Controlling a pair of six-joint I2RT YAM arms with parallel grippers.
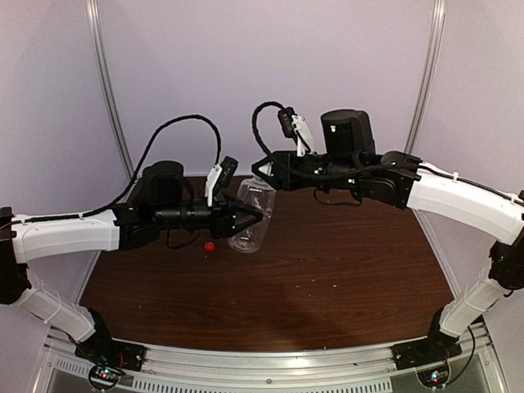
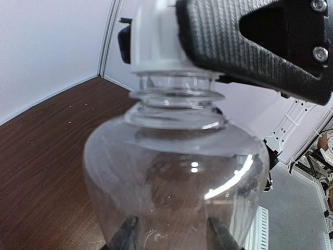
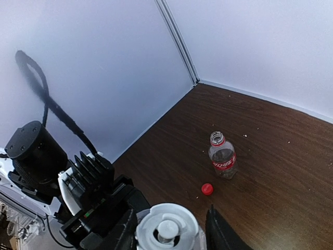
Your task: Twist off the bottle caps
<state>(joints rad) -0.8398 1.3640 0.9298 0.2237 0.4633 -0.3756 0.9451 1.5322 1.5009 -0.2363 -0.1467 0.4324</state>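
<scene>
1. My two bases sit bolted to a pale metal rail (image 1: 270, 360) at the near edge of the table (image 1: 344, 286).
2. My left claw (image 1: 255, 214) is narrowed onto the wide bottle (image 2: 177, 172). A finger presses each side of its clear, unlabelled body, and it is held tilted with the neck toward my other arm.
3. My right claw (image 1: 262, 169) is closed around the white cap (image 3: 167, 226), which sits on that bottle's neck with a finger close against either side.
4. The tabletop is dark brown with a wood grain, dotted with small pale specks.
5. The red cap (image 3: 207, 188) lies on the wood, off its bottle.
6. Near it but not touching, the small bottle (image 3: 222, 156) stands upright with its mouth open.
7. That bottle carries a red label with white writing, too small for me to read.
8. Plain pale lilac-white walls (image 3: 104, 62) close in the table on the far sides, joined at the corner by a thin metal strip (image 3: 177, 41).
</scene>
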